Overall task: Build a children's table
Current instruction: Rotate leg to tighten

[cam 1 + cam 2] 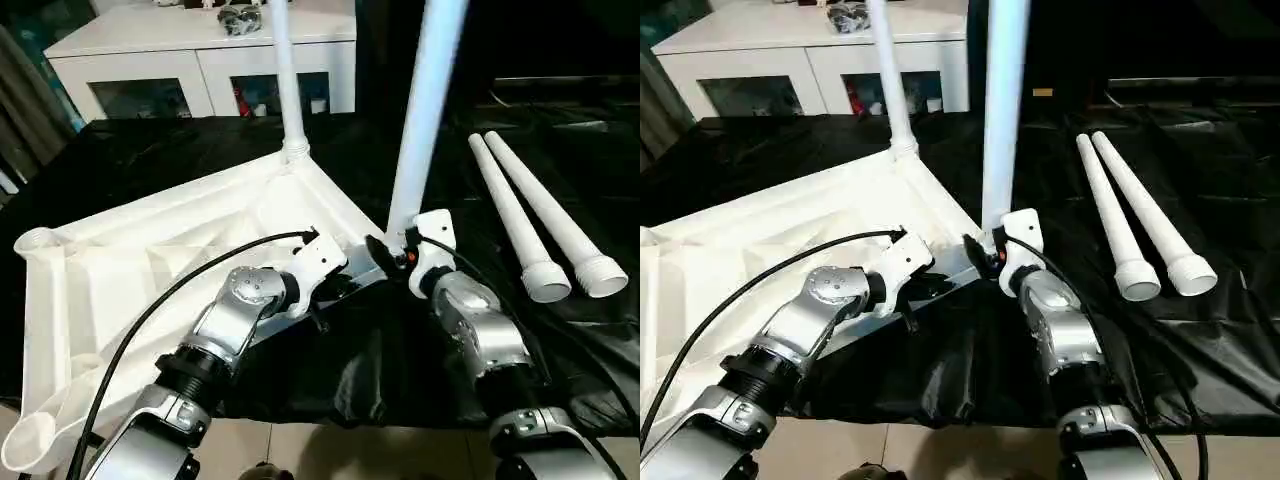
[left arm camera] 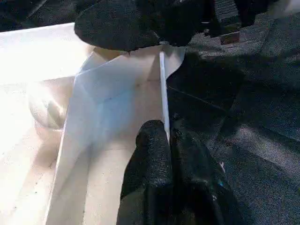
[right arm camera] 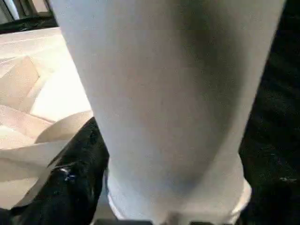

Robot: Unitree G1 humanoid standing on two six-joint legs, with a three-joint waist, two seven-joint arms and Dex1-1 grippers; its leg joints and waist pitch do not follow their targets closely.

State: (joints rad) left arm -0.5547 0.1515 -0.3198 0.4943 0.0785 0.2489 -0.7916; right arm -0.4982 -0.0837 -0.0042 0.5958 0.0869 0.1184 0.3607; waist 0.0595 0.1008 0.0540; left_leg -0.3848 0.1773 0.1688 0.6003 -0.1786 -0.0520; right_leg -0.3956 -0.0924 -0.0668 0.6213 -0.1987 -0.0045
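My left jaws [image 2: 165, 140] pinch the tabletop [image 1: 150, 250] rim at 9 o'clock, right jaws [image 1: 392, 250] wide around the upright leg [image 1: 425, 110] at 12, grip uncertain: I'd keep it plumb over the near socket, push straight down, rim steadied.

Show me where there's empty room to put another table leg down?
Free: the black cloth between the white cabinet and the tabletop, and the cloth right of the two lying legs. Crowded: the near corner, where both end effectors meet by the standing leg.
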